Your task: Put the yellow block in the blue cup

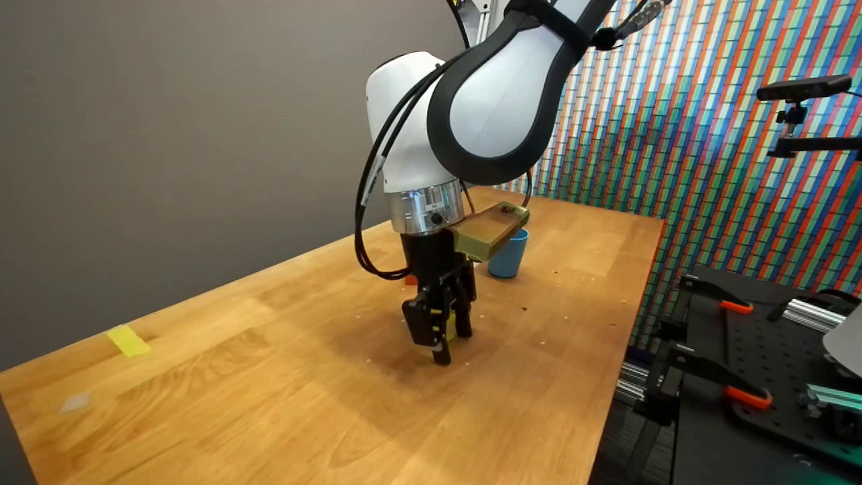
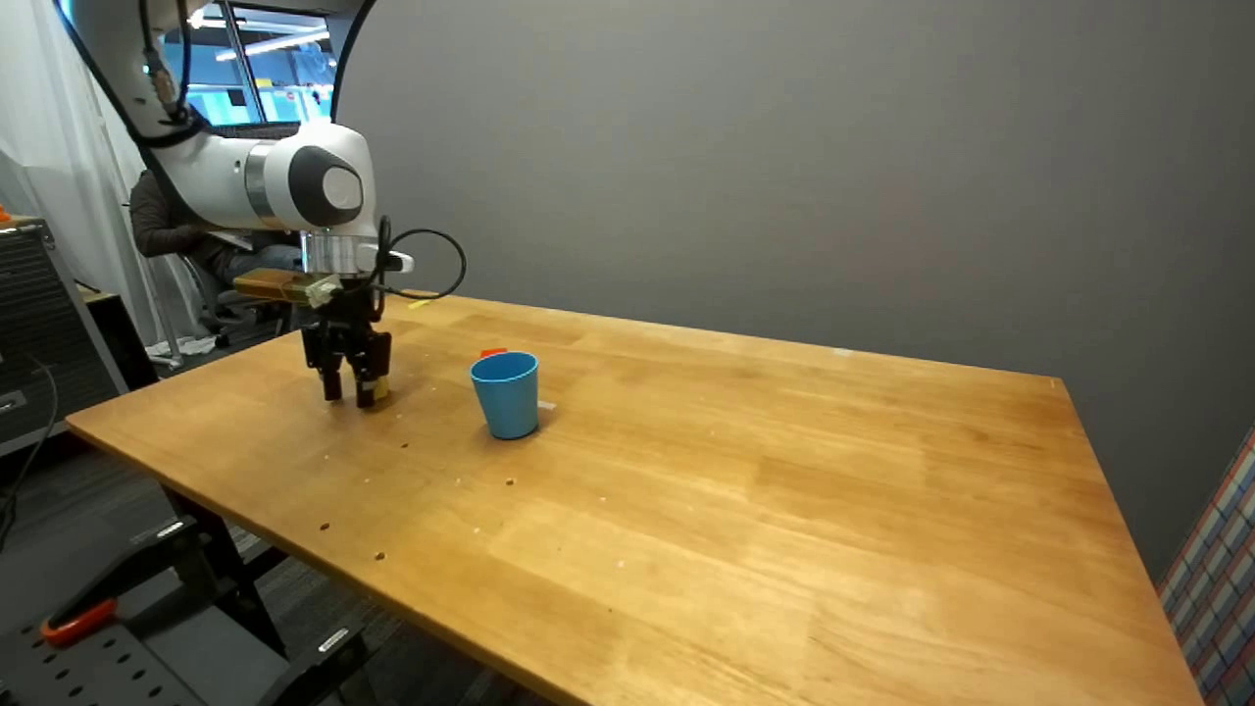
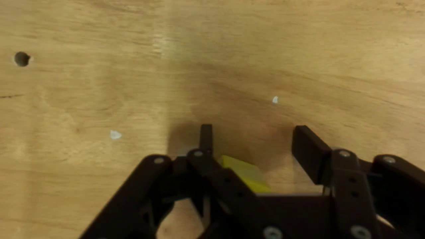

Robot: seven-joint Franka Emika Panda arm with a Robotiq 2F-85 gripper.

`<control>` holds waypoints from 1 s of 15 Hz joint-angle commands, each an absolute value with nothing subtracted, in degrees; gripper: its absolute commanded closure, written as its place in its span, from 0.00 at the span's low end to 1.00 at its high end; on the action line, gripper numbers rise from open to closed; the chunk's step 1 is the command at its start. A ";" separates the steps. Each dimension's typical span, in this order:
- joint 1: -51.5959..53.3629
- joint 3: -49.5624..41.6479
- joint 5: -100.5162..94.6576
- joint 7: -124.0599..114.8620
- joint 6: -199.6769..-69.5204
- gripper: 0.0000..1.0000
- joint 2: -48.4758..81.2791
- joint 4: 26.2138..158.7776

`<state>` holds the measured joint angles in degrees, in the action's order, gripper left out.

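Yellow block [image 3: 247, 173] rests on the tabletop [image 3: 83, 83], under the pincer [image 3: 253, 134], not gripped: fingers stand well apart, tips at or just above the wood.

Wrist view: block is off-centre in the gap, crowded up to the picture-left finger [image 3: 206, 137], with a strip of tabletop showing between it and the opposite finger. Contact on the crowded side: cannot tell, linkage covers that edge. Visible edges run aslant to the closing line; long axis not readable, much of the body hidden.

Judgement: closing from this pose would probably push the block from one side and twist it; a small shift to centre it should give a squarer hold.

View check: in an exterior view, yellow of the block [image 2: 380, 388] shows past the outer side of a finger, so it may sit partly behind the pads. Both exterior views show the blue cup [image 2: 509, 404] upright, apart from the pincer; wrist view lacks it.
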<state>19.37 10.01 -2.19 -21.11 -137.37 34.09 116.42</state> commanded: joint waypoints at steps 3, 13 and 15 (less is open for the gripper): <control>26.02 4.98 -9.85 -25.59 -140.66 0.81 32.59 117.05; 29.39 -0.62 -19.78 -31.92 -141.59 0.00 31.98 115.15; 29.19 -0.40 -20.04 -32.16 -141.46 0.00 32.01 114.97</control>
